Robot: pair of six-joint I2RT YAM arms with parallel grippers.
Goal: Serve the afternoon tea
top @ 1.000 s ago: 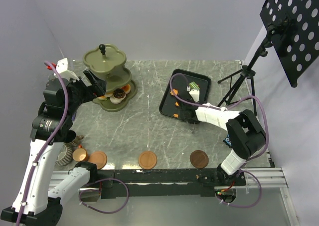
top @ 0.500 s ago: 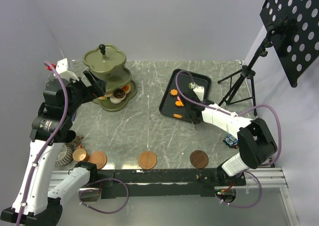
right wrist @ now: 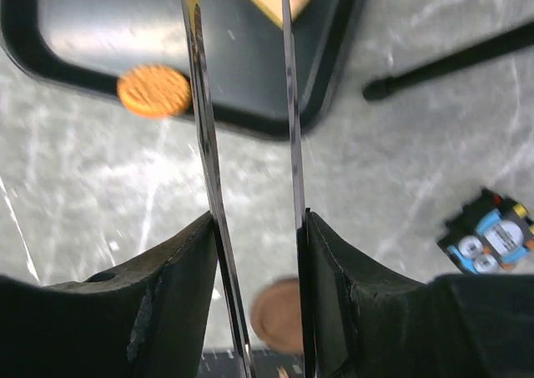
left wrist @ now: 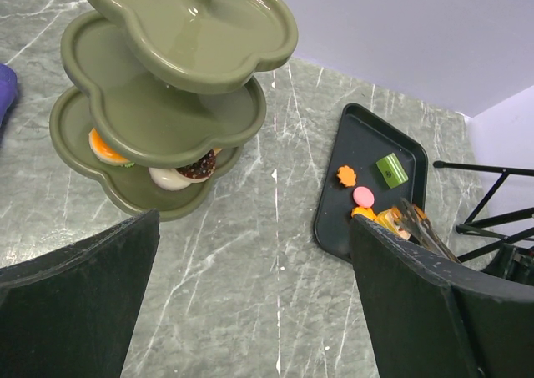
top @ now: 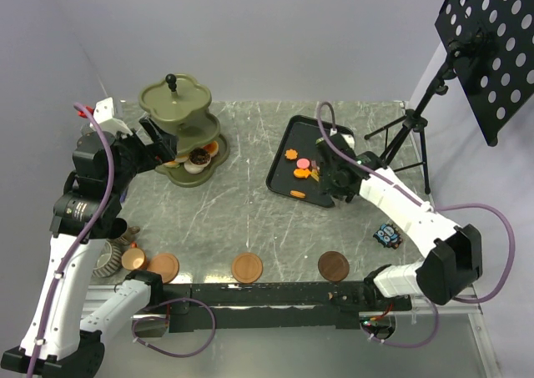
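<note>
Over the marbled counter (top: 250, 219) the right fingers (right wrist: 179, 286) clamp metal tongs (right wrist: 200, 128) across the tray (right wrist: 83, 23) of pastries (right wrist: 153, 91), likely to ferry one to the stand (left wrist: 175, 119); the left fingers (left wrist: 75, 294) gape empty.

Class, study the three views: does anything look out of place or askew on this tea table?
Yes. One orange pastry lies across the rim of the black tray, partly overhanging it. A small blue-and-black toy-like object sits on the table right of the tray, unrelated to the tea.
</note>
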